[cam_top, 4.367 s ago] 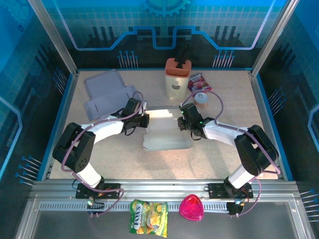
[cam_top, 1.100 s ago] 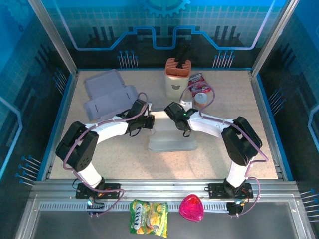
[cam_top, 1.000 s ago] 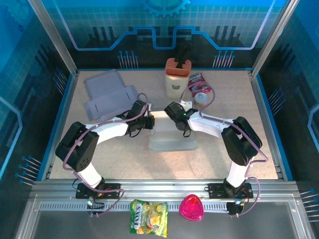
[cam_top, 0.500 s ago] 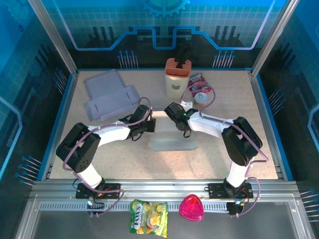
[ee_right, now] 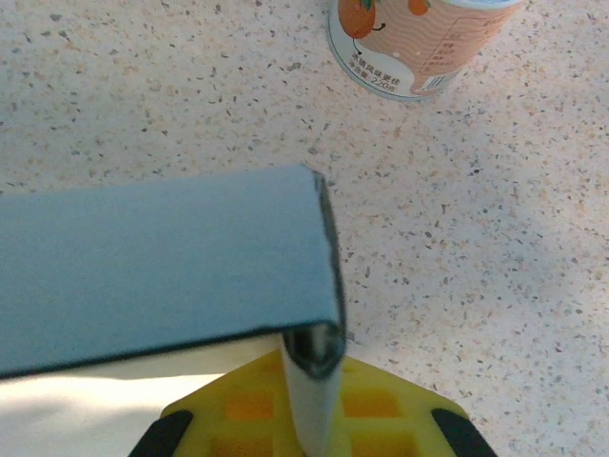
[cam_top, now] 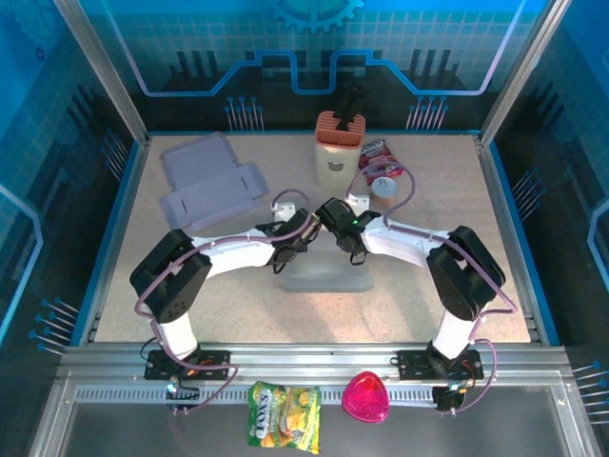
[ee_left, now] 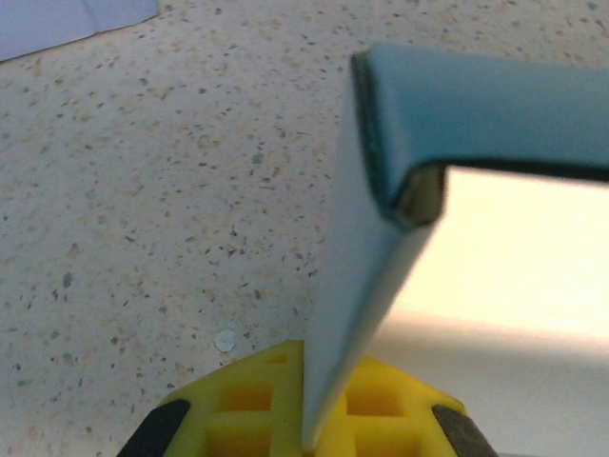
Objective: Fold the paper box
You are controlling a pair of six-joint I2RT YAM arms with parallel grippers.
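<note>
The pale blue-grey paper box (cam_top: 328, 275) stands half-formed at the table's middle. My left gripper (cam_top: 296, 247) is at its back left corner and my right gripper (cam_top: 341, 234) at its back edge, the two almost touching. In the left wrist view the yellow fingers (ee_left: 243, 409) are shut on an upright wall of the box (ee_left: 376, 267), with my left gripper (ee_left: 309, 433) low in the frame. In the right wrist view my right gripper (ee_right: 314, 428) is shut on a thin upright wall under a folded-over flap of the box (ee_right: 162, 276).
Flat unfolded paper boxes (cam_top: 205, 181) lie at the back left. An orange-topped container (cam_top: 339, 149), a snack packet (cam_top: 378, 156) and a small cup (cam_top: 385, 188) stand behind the box; the cup (ee_right: 419, 38) is close ahead of my right wrist. A candy bag (cam_top: 283, 415) and a pink object (cam_top: 365, 398) rest on the front rail.
My left gripper has tilted over toward the right gripper and shut on a wall. The right gripper has held its grip almost still.
</note>
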